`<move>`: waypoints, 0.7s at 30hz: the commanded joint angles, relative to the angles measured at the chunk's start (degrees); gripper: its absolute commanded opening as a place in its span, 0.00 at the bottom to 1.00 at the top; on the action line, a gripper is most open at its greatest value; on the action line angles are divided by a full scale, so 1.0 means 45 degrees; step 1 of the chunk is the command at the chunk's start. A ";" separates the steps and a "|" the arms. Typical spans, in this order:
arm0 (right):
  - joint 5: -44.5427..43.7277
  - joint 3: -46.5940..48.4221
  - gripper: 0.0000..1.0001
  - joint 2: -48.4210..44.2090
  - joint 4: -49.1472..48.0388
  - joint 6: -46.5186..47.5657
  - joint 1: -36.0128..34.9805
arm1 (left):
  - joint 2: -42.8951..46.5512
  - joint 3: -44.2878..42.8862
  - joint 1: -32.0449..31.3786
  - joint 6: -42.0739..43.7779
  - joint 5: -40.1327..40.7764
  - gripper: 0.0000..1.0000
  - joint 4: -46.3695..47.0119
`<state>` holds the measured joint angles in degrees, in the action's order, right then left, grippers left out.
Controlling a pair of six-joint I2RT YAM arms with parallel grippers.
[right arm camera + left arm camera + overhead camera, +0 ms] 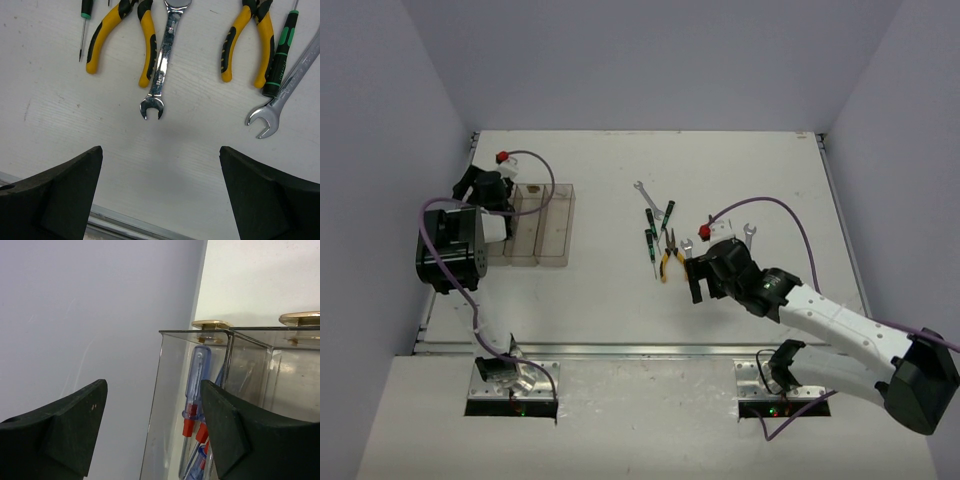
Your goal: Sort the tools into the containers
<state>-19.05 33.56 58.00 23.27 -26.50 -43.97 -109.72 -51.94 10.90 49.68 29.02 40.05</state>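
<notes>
The containers [548, 226] are a row of clear bins at the left of the table. My left gripper [500, 203] hangs open and empty over their left end. In the left wrist view my left gripper [152, 432] frames the end bin [170, 390], which holds blue-handled screwdrivers [195, 382] with red collars. Loose tools lie mid-table: yellow-handled pliers [668, 257], green/black screwdrivers [650, 238] and silver wrenches [644, 192]. My right gripper [697, 281] is open and empty just near of them. In the right wrist view my right gripper [160, 195] sits below a wrench [161, 65], two pliers [144, 40] and a second wrench [282, 95].
A metal rail [125, 225] runs along the table's near edge, close behind my right gripper. Grey walls enclose the table at the left, back and right. Purple cables loop above both wrists [770, 205].
</notes>
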 commanded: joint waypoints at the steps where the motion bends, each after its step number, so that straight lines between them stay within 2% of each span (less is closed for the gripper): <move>1: -0.0337 0.0458 0.99 0.0163 -0.0096 0.0166 0.0082 | 0.0903 -0.0191 0.0014 -0.1453 -0.0231 0.79 0.0183; 4: -0.0303 0.0506 0.99 0.0391 -0.0093 0.0152 0.0102 | 0.2249 -0.0541 -0.0267 -0.3229 0.0163 0.86 0.0198; 6: -0.0228 0.0511 0.99 0.0429 -0.0058 0.0147 0.0084 | 0.3096 -0.0904 -0.0540 -0.4785 0.1463 0.91 0.0079; 7: -0.0231 0.0542 0.99 0.0400 -0.0013 0.0137 0.0083 | 0.3559 -0.1400 -0.0668 -0.6240 0.2232 0.96 -0.0593; 8: -0.0266 0.0556 0.99 0.0353 0.0027 0.0121 0.0083 | 0.4070 -0.1996 -0.0763 -0.8343 0.2774 1.00 -0.1691; 9: -0.0361 0.0508 0.99 0.0281 0.0039 0.0097 0.0083 | 0.4670 -0.2680 -0.0776 -1.1763 0.2686 1.00 -0.3580; 10: -0.0462 0.0480 0.99 0.0200 0.0022 0.0055 0.0083 | 0.5008 -0.3281 -0.0803 -1.3757 0.2487 1.00 -0.6083; 12: -0.0830 0.0414 0.99 0.0147 -0.0072 -0.0037 0.0092 | 0.5480 -0.4587 -0.1022 -1.6158 0.1424 1.00 -0.9474; 15: -0.1380 0.0364 0.99 0.0462 -0.0141 -0.0310 0.0168 | 0.6557 -0.5361 -0.1509 -1.7440 0.0016 1.00 -1.2303; 18: -0.1286 0.0682 0.99 0.1269 -0.0096 -0.0639 0.0287 | 0.8588 -0.4435 -0.1590 -1.8458 -0.1374 1.00 -1.3417; 21: -0.1236 0.1353 0.99 0.2208 0.0177 -0.1277 0.0317 | 1.0599 -0.3384 -0.1581 -1.8526 -0.2882 1.00 -1.4443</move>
<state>-22.51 35.26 64.76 24.55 -28.33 -42.83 -68.54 -71.30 3.89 -24.73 25.14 -11.29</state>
